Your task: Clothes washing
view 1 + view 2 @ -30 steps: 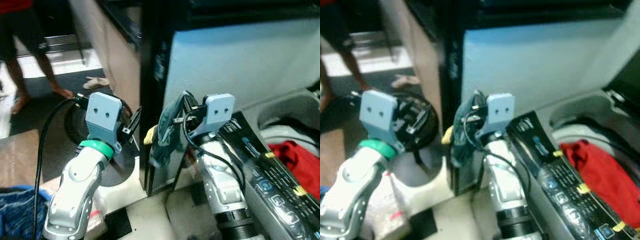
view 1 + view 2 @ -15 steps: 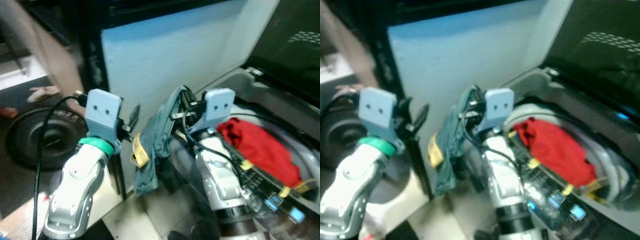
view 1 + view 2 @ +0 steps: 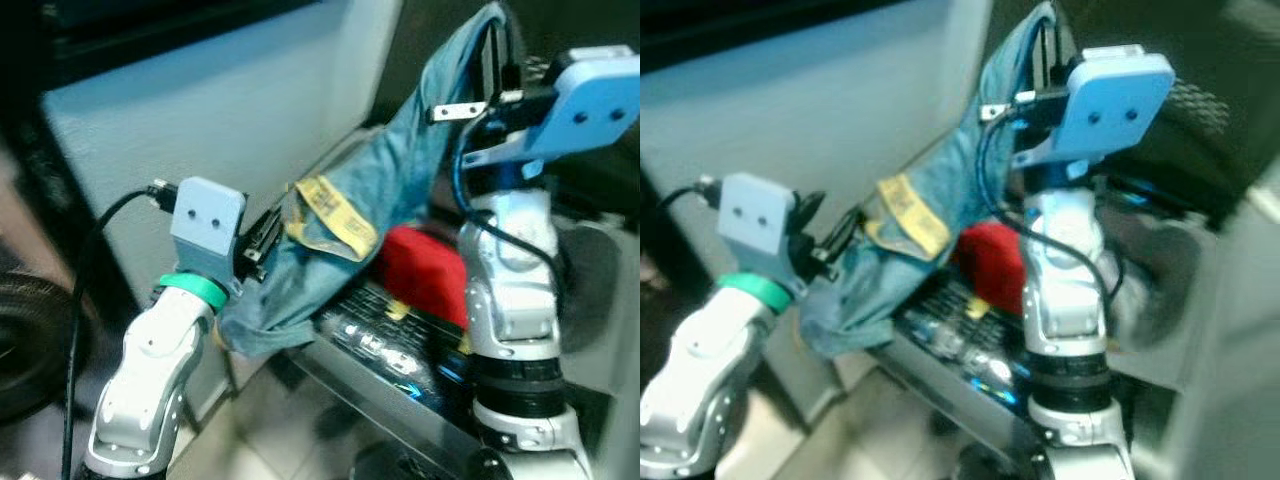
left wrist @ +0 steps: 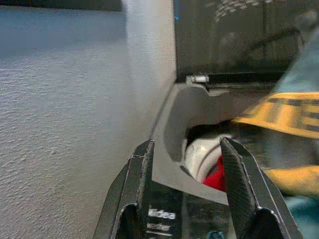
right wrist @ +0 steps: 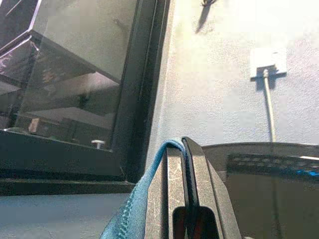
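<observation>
Right pincer [image 3: 492,55] sits high, upper right of the frame, fingers pressed together on the top edge of a blue denim garment [image 3: 400,190]. In the right wrist view the two black fingers [image 5: 175,184] meet w/ no gap and the blue hem [image 5: 130,211] is nipped alongside them. Garment hangs diagonally from that grip down toward lower left, a yellow label [image 3: 335,212] showing mid-frame, its lower end bunched just beside the left pincer [image 3: 262,235].

Left pincer is lower, centre-left, fingers apart and holding nothing; in the left wrist view the two fingers [image 4: 140,174] stand spread w/ the washer rim seen betw. them. Whether cloth touches it: can't tell.

Washing machine [image 3: 400,345] occupies centre to lower right, top-loading, lid [image 3: 1200,110] raised behind the right arm. A red garment [image 3: 425,270] lies in the tub opening, partly under the hanging denim. Dark control panel [image 3: 385,350] w/ blue lights runs along the front edge, below the red cloth. Pale wall [image 3: 200,110] fills upper left. Frames blurred.
</observation>
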`<state>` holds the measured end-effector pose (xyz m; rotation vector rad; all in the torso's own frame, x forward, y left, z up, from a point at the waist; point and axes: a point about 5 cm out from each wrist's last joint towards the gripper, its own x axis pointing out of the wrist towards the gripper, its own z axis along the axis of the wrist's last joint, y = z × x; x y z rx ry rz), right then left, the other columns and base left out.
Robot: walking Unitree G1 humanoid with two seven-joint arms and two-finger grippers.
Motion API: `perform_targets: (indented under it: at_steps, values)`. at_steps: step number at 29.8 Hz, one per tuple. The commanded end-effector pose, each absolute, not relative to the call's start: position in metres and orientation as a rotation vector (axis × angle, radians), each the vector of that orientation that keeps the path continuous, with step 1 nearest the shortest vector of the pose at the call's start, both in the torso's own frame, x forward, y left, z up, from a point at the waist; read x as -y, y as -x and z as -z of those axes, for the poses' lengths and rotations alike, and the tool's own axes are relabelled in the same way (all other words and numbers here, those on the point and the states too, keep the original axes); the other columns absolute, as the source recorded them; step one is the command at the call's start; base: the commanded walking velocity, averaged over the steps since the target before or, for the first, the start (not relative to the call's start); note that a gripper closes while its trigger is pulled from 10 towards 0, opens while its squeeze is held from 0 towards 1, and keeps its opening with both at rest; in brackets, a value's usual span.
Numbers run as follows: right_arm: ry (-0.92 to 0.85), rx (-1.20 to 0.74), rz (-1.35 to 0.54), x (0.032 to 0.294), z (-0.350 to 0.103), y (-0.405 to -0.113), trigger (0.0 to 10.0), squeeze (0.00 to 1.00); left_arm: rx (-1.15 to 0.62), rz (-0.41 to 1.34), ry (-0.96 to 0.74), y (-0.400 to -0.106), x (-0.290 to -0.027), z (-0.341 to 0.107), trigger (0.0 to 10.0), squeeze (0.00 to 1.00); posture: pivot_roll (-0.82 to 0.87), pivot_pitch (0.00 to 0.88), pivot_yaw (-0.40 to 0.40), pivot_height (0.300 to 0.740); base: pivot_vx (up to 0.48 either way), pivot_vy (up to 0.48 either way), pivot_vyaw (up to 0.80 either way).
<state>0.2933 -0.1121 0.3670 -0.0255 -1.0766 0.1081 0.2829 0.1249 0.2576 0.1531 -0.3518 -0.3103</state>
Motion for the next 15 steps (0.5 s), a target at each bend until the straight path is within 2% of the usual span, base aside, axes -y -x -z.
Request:
perform_targets:
  at_steps: [1,3,6,15]
  values:
    - [0.018,1.062,-0.103,0.113,-0.365,-0.293,10.0,0.00,0.342,0.318,-0.149,-0.283,-0.123,-0.255,10.0,0.00,0.14,0.078,0.015,0.740,0.000,0.000,-0.80]
    - [0.008,1.036,-0.109,0.112,-0.360,-0.296,10.0,0.00,0.338,0.314,-0.145,-0.283,-0.123,-0.255,10.0,0.00,0.14,0.078,0.015,0.740,0.000,0.000,-0.80]
    - [0.005,1.005,-0.120,0.110,-0.354,-0.300,10.0,0.00,0.336,0.313,-0.135,-0.283,-0.124,-0.255,10.0,0.00,0.14,0.078,0.015,0.740,0.000,0.315,-0.80]
    - [-0.041,0.887,-0.165,0.104,-0.331,-0.311,10.0,0.00,0.333,0.304,-0.123,-0.283,-0.125,-0.254,10.0,0.00,0.15,0.084,0.012,0.740,0.000,0.480,0.00]
